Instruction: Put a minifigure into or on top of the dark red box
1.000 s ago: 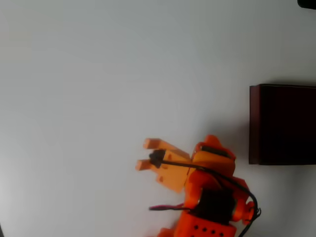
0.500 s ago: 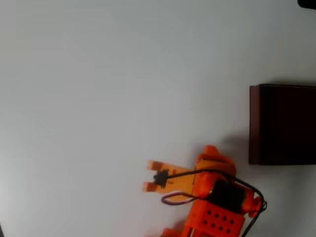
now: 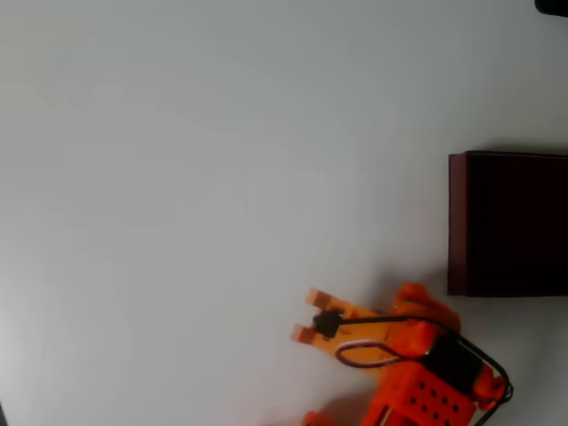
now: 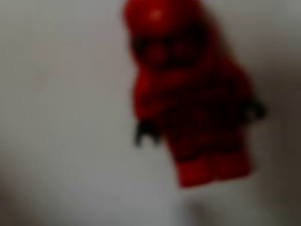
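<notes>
While we count one minifigure [image 4: 193, 94], blurred, all red with small black hands, close before the wrist camera, one dark red box [image 3: 508, 224] sits at three o'clock overhead; our gripper [image 3: 309, 315] at five o'clock, fingers apart.

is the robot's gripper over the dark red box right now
No, in the overhead view the gripper is over the bare white table, left of and below the box.

Blurred red minifigure [image 4: 193, 94] with small black hands, head at top of wrist view, against pale table. Dark red box [image 3: 510, 224], nearly black on top with lighter reddish-brown side wall, at the overhead view's right edge.
</notes>
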